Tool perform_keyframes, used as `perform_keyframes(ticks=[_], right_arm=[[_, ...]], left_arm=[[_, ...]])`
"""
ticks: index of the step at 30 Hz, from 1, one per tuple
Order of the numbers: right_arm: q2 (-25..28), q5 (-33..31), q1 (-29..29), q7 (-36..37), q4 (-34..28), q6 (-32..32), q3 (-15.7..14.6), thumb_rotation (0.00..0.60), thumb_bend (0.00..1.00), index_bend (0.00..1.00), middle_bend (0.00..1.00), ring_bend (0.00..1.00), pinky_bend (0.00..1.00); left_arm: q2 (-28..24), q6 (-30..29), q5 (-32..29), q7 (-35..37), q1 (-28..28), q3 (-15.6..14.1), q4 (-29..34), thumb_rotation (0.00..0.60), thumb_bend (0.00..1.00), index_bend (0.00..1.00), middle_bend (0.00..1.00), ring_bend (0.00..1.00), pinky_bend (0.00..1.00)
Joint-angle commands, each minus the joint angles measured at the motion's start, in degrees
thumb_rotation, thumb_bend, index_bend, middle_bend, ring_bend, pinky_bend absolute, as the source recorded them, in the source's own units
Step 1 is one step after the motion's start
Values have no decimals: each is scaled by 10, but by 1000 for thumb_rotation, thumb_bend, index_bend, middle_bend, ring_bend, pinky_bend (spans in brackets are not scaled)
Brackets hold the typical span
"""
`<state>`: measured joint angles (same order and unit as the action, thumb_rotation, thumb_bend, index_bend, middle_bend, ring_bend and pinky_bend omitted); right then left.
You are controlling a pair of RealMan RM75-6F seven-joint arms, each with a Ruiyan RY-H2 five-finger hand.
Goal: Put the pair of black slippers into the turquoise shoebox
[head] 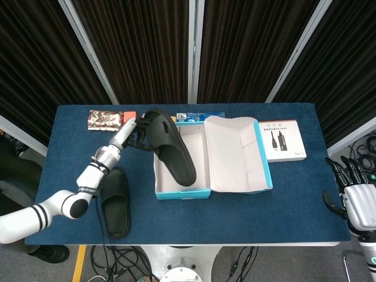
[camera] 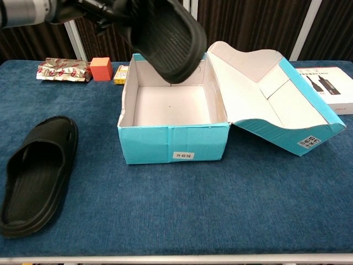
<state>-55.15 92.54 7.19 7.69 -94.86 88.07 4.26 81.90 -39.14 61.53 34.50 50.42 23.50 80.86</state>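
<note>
1. The left robot hand [head: 130,130] grasps one black rubber slipper [head: 169,146] by its strap end; its fingers are mostly hidden behind the strap in the head view and cut off at the top edge of the chest view, so how they wrap cannot be made out.
2. That held slipper hangs in the air over the open turquoise cardboard shoebox [head: 183,192], tilted, its ribbed sole facing the chest camera and its heel end above the box's left half. Whether it touches the box rim cannot be told.
3. The second black slipper [head: 115,201] lies flat on the blue-clothed table [head: 294,205], well left of the shoebox, sole down, its heel close to the table's front edge.
4. The shoebox's white inside is bare where the chest view shows it; the held slipper covers part of it in the head view. Its hinged lid [head: 239,154] lies open to the right, leaning outward.
5. The right robot hand [head: 357,197] is off the table's right edge, far from the shoebox, empty with fingers spread; its lower part is cut off by the picture's edge.
6. Behind the shoebox, along the table's far edge: a shiny patterned packet [head: 104,120], a small orange cube [camera: 100,69], a yellow packet [camera: 121,74], partly hidden by the box wall, and a blue strip [head: 198,116].
7. A white flat carton with a cable picture [head: 282,140] sits just right of the lid.
8. Open cloth lies in front of the shoebox and between it and the lying slipper.
</note>
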Motion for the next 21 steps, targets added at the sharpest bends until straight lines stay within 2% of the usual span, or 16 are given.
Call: perform_keyframes(ticks=[1, 13, 21], right_arm=[[4, 0, 2, -5, -6, -1, 2, 600, 334, 0, 160, 20, 80], [6, -9, 1, -4, -6, -8, 0, 600, 334, 0, 160, 20, 85], [3, -16, -3, 8, 4, -10, -2, 600, 335, 0, 160, 20, 85]], left_arm=[[41, 23, 15, 15, 33, 9, -38, 600, 32, 528, 610, 738, 745], [155, 35, -16, -23, 106, 19, -165, 600, 33, 527, 610, 738, 762], [193, 56, -8, -1, 112, 13, -234, 600, 33, 525, 610, 728, 757]])
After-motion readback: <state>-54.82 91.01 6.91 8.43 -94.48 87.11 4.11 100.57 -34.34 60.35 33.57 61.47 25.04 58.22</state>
